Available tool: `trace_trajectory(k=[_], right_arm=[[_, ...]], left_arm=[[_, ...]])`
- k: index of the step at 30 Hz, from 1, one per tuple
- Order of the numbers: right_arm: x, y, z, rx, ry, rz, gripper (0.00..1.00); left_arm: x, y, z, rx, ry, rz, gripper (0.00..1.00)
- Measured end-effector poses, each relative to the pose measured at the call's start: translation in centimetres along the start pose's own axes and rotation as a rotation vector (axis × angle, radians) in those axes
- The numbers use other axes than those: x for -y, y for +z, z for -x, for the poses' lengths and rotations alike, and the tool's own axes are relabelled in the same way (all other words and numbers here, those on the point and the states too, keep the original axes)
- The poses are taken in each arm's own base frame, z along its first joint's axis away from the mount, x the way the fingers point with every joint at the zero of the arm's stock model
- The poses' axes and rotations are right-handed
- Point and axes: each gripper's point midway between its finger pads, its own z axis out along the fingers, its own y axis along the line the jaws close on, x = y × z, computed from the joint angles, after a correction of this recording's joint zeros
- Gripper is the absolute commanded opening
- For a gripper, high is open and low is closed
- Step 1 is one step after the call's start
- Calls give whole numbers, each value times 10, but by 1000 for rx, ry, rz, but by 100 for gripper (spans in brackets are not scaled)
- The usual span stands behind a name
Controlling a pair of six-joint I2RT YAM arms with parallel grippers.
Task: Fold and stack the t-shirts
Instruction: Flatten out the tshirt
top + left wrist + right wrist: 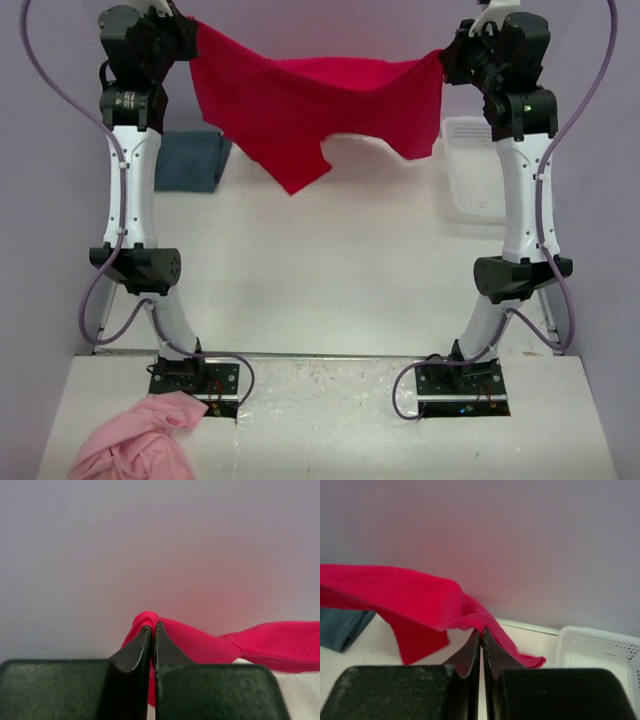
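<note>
The crimson red t-shirt hangs stretched in the air between my two grippers at the far side of the table. My left gripper is shut on its left corner; in the left wrist view the red cloth is pinched at my left gripper. My right gripper is shut on its right corner; the red cloth drapes over my right gripper. The teal t-shirt lies folded on the table at the far left, also in the right wrist view.
A white plastic basket stands at the far right, also in the right wrist view. A pink cloth lies bunched on the near ledge by the left arm base. The back wall is close behind the shirt.
</note>
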Motion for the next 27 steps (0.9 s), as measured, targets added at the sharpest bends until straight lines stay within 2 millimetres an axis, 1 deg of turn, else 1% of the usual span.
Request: trace_trajectory(k=[3, 5, 7, 9, 10, 11, 13, 15, 17, 18, 20, 21, 22, 23, 24, 25, 27], right_arm=[[9, -7, 6, 15, -6, -25, 0], [12, -14, 5, 12, -6, -44, 0], [14, -21, -2, -6, -3, -62, 0], [17, -26, -15, -41, 2, -80, 0], [18, -29, -23, -59, 5, -89, 0], [21, -30, -33, -84, 10, -102, 0], [25, -32, -58, -142, 25, -123, 0], [31, -33, -93, -220, 52, -158, 0], [38, -35, -133, -314, 91, -206, 0], [41, -36, -150, -350, 113, -228, 0], [45, -47, -189, -434, 162, -274, 0], [45, -53, -204, -468, 167, -282, 0], [43, -62, -214, -493, 179, -288, 0], [40, -70, -217, -500, 184, -290, 0], [35, -79, -214, -492, 183, -280, 0], [28, -86, -205, -466, 177, -264, 0], [3, -108, -170, -363, 150, -199, 0]], left_arm=[[21, -26, 47, 103, 21, -74, 0], [34, -43, 70, 158, 36, -122, 0], [45, -60, 84, 192, 50, -167, 0], [52, -73, 87, 191, 57, -194, 0], [55, -79, 85, 186, 65, -207, 0], [56, -84, 78, 168, 69, -217, 0], [56, -93, 52, 114, 63, -225, 0], [52, -102, 8, 19, 37, -215, 0], [52, -109, -36, -81, 9, -212, 0], [55, -113, -60, -132, -3, -213, 0], [69, -122, -98, -228, -21, -224, 0], [77, -125, -109, -263, -24, -236, 0], [87, -130, -116, -285, -24, -253, 0], [95, -136, -117, -291, -23, -270, 0], [100, -144, -112, -285, -21, -280, 0], [102, -151, -102, -262, -18, -285, 0], [105, -173, -66, -179, -9, -289, 0]])
